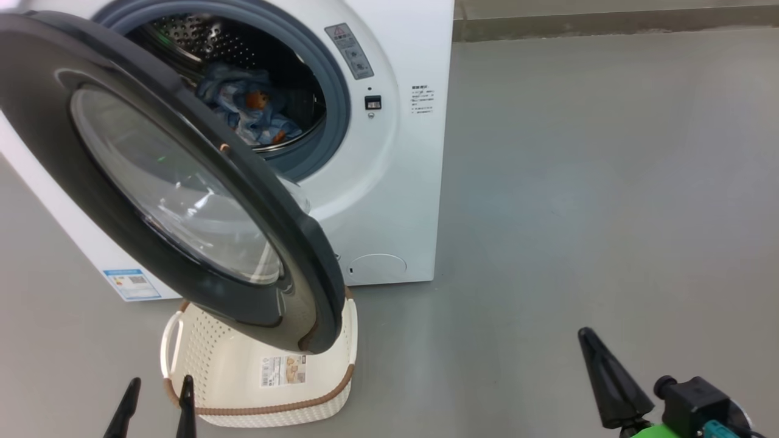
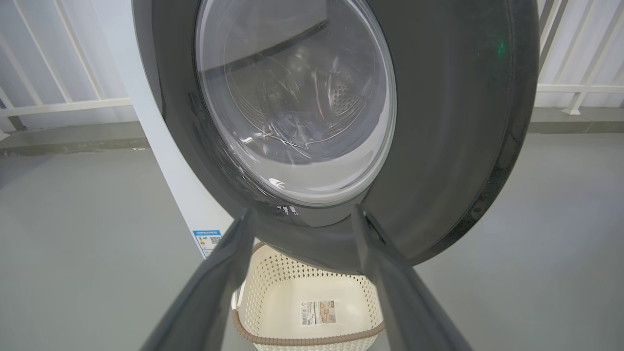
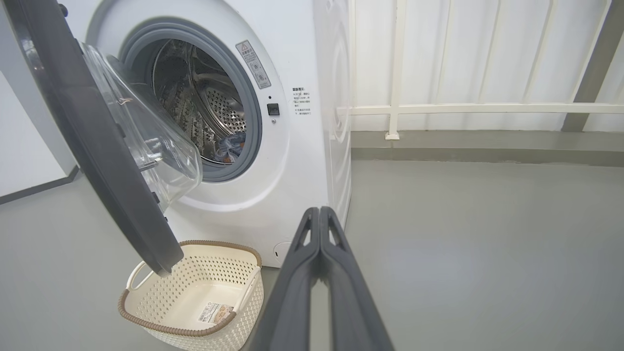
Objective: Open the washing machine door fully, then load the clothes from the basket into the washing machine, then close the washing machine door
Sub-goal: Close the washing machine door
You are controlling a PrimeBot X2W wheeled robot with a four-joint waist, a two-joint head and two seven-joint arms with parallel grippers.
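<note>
Loading seemingly done: light blue fabric clothes [image 1: 249, 106] with orange patches inside the white boxy washing machine [image 1: 395, 182], cream perforated plastic basket [image 1: 274, 406] empty on the floor [image 1: 578, 182] beneath the large round glossy black door [image 1: 176, 182]. Left gripper [image 1: 159, 384] spread, right gripper [image 3: 319, 217] pinched together, both empty. Next: pushing door shut.

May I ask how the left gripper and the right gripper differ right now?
The left gripper stands open; the right gripper is shut, fingers pressed together. The left gripper faces the washing machine door and the basket; the right gripper is off to the side over bare floor. Both hold nothing.
</note>
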